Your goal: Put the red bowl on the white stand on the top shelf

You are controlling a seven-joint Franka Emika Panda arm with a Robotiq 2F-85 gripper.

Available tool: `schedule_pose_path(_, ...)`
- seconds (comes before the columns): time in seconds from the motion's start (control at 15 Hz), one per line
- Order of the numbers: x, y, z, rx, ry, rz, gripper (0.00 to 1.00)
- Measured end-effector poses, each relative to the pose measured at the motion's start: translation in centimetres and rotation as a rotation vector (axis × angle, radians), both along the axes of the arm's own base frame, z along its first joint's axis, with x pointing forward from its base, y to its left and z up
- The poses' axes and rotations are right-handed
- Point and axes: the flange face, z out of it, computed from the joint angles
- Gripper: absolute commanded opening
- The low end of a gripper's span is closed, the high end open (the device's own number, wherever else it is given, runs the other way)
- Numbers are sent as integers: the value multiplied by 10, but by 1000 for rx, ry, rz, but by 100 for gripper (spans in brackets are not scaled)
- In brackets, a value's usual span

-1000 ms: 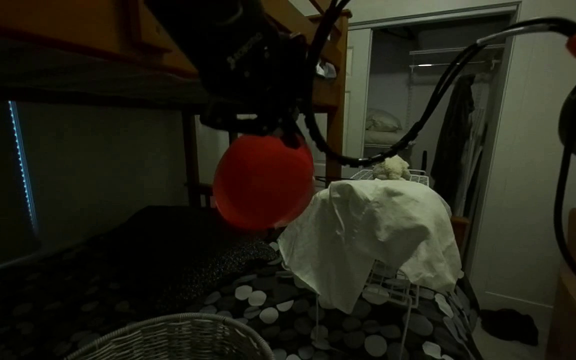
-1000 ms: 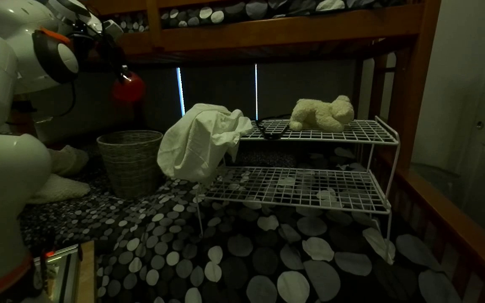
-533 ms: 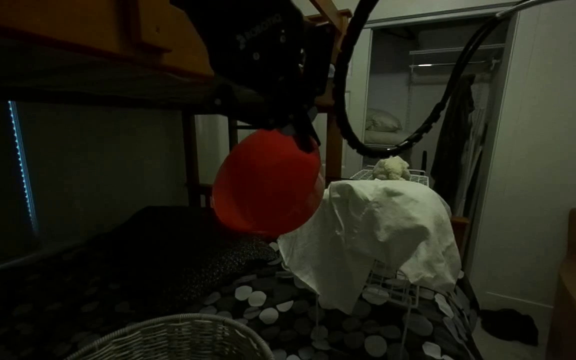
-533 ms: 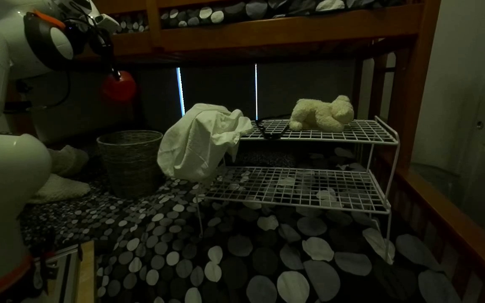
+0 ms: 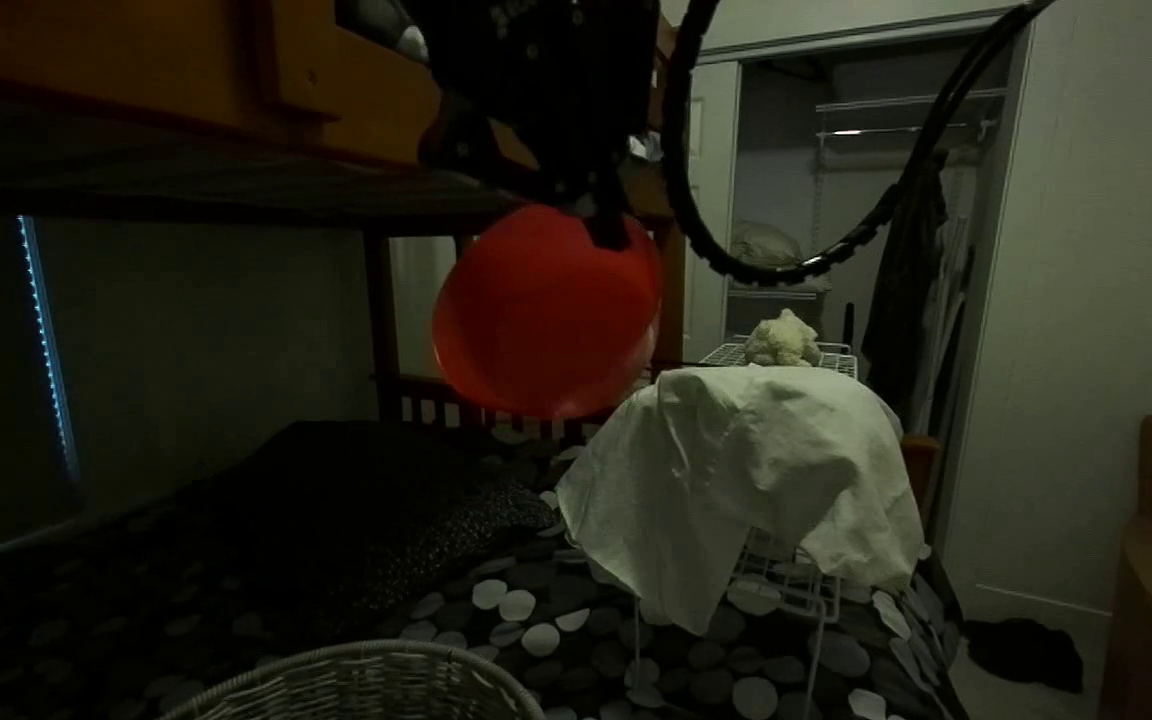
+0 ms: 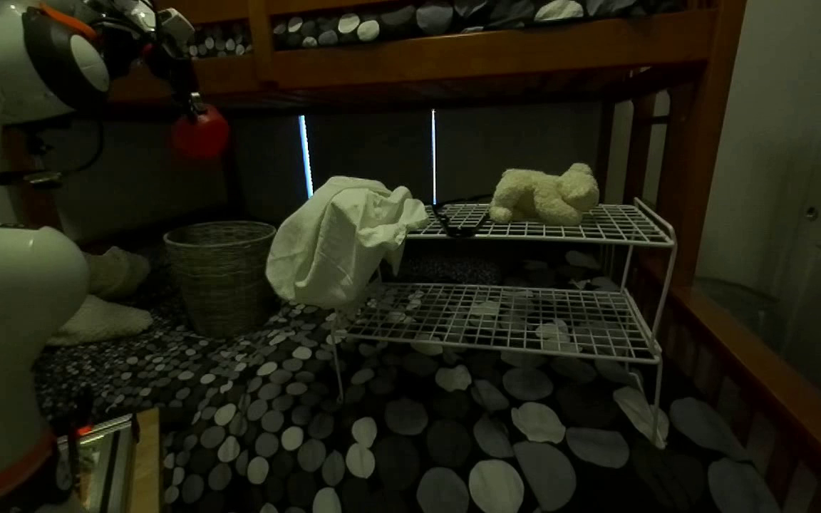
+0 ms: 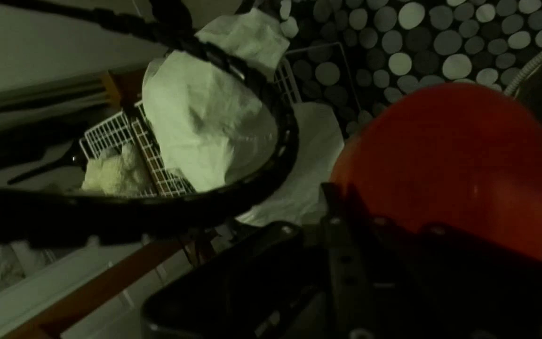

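Observation:
The red bowl (image 5: 546,315) hangs tilted in the air from my gripper (image 5: 604,225), which is shut on its rim. The bowl (image 6: 200,133) and gripper (image 6: 197,108) are high up, left of the stand and above the basket in an exterior view. In the wrist view the bowl (image 7: 454,165) fills the right side, against the dark fingers (image 7: 339,197). The white stand (image 6: 617,228) is a two-shelf wire rack. A white cloth (image 6: 339,242) drapes over one end, hiding part of it. A cream plush toy (image 6: 542,196) and a black item (image 6: 462,226) lie on its top shelf.
A wicker basket (image 6: 221,285) stands on the dotted bed below the bowl. The wooden upper bunk rail (image 6: 489,60) runs above and behind. A black cable loop (image 7: 285,141) hangs beside the gripper. Bare grid shows on the lower shelf (image 6: 496,317).
The gripper and bowl have moved up in both exterior views, a little right in an exterior view and a little left in an exterior view. The stand, cloth and toy have stayed put.

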Motion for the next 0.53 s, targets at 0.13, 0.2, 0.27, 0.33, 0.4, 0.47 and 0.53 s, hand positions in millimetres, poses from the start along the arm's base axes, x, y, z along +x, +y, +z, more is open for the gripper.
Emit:
schedule_pose_path(0.13,-13,-1,19,4,-44,66,1)
schedule_pose_path(0.2,-20,-2,27,16,-60,79,1)
schedule_pose_path(0.27,-27,-5,34,35,-71,84,1)
schedule_pose_path(0.33,-33,-8,41,54,-82,75,1)
schedule_pose_path(0.4,-38,-13,46,80,-88,53,3)
schedule_pose_path(0.47,-42,-19,50,106,-80,13,3)
schedule_pose_path(0.53,-44,-26,53,124,-67,-22,3)
